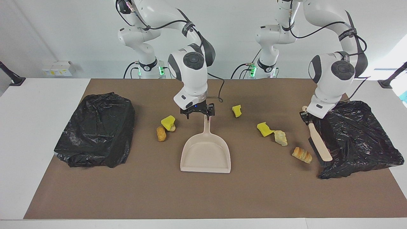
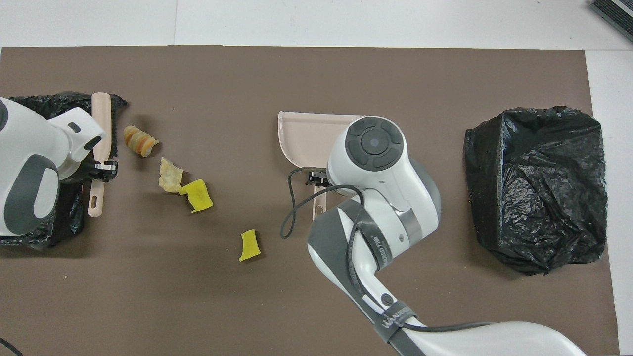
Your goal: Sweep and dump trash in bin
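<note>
My left gripper [image 1: 306, 115] is shut on the handle of the beige brush [image 1: 318, 145], which slants down against the black bag [image 1: 356, 136] at the left arm's end. It also shows in the overhead view [image 2: 102, 170] with the brush [image 2: 100, 118]. Beside the brush head lies a bread-like lump [image 1: 302, 155], then a pale lump [image 1: 281, 137] and a yellow sponge chunk [image 1: 264, 129]. Another yellow chunk [image 1: 236, 110] lies nearer the robots. My right gripper [image 1: 198, 114] is open, low over the handle of the beige dustpan [image 1: 206, 156].
A yellow sponge [image 1: 168, 121] and a tan lump [image 1: 161, 134] lie beside the dustpan toward the right arm's end; my right arm hides them in the overhead view. A second black bag [image 1: 97, 128] sits at the right arm's end.
</note>
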